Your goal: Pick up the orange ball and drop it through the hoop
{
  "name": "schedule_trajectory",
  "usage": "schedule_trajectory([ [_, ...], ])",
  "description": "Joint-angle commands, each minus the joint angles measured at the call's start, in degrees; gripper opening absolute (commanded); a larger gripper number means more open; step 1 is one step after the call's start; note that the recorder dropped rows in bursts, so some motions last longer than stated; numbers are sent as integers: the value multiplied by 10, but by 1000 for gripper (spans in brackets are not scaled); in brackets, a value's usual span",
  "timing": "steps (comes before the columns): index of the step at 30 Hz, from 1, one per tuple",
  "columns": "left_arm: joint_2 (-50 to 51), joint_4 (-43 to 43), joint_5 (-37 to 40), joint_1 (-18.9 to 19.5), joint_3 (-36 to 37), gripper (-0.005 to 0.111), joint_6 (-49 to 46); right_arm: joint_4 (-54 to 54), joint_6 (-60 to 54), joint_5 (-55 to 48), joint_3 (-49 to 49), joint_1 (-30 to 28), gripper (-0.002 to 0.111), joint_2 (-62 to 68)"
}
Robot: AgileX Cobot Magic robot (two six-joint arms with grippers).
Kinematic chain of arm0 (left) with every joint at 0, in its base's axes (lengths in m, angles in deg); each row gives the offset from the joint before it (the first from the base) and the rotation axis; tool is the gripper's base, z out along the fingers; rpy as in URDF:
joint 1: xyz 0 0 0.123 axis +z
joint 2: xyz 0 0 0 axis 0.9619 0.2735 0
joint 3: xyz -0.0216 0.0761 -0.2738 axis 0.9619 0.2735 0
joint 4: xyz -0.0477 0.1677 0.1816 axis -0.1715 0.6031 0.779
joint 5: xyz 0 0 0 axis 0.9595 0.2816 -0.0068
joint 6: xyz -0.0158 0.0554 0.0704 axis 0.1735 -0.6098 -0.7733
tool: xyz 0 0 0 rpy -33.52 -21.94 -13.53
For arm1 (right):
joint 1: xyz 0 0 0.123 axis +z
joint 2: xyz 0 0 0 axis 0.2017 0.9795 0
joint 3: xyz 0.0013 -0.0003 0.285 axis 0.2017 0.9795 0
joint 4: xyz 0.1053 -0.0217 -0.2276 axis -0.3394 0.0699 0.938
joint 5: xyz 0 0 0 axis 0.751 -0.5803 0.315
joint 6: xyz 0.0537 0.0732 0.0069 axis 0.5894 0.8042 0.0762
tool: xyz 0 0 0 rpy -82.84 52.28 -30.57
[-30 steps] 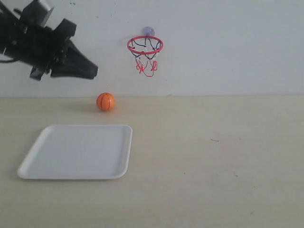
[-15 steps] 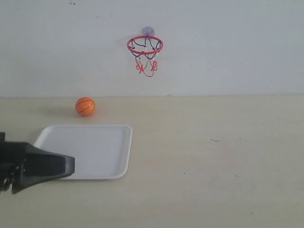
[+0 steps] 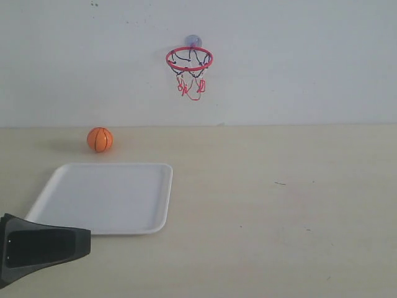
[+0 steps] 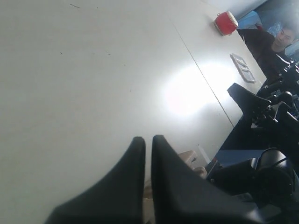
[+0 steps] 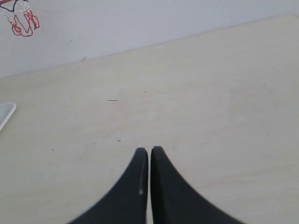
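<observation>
The orange ball (image 3: 99, 139) lies on the table near the back wall, left of middle and behind the white tray. The hoop (image 3: 189, 59) with its red ring and string net hangs on the wall above and to the right of the ball; its net (image 5: 21, 21) shows in a corner of the right wrist view. My left gripper (image 3: 87, 241) hovers well above the table at the front left, far from the ball, its fingers shut with nothing between them (image 4: 147, 139). My right gripper (image 5: 149, 150) is shut and empty over bare table; it does not show in the exterior view.
A white tray (image 3: 155, 217) lies flat at the front left, between the left gripper and the ball. The left wrist view looks past the table edge to a red drum-like object (image 4: 226, 22), other arms and a seated person (image 4: 280, 37).
The left arm moved from the back left to the front left corner, sinking only a little and staying well above the table. The ball rolled leftward along the back of the table.
</observation>
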Motion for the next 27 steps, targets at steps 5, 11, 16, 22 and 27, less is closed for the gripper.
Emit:
schedule_trajectory([
  [5, -5, -7, 5, -1, 2, 4, -5, 5, -2, 2, 0, -5, 1, -3],
  [11, -86, 1, -28, -1, 2, 4, -5, 5, -2, 2, 0, -5, 1, -3],
  [16, -215, 40, -32, -1, 2, 4, -15, 5, -2, 2, 0, -5, 1, -3],
  [22, -327, 38, -50, -1, 2, 4, -80, 5, -2, 2, 0, -5, 1, -3],
  [27, -410, 56, -166, -1, 2, 4, -100, 5, -2, 2, 0, -5, 1, -3],
])
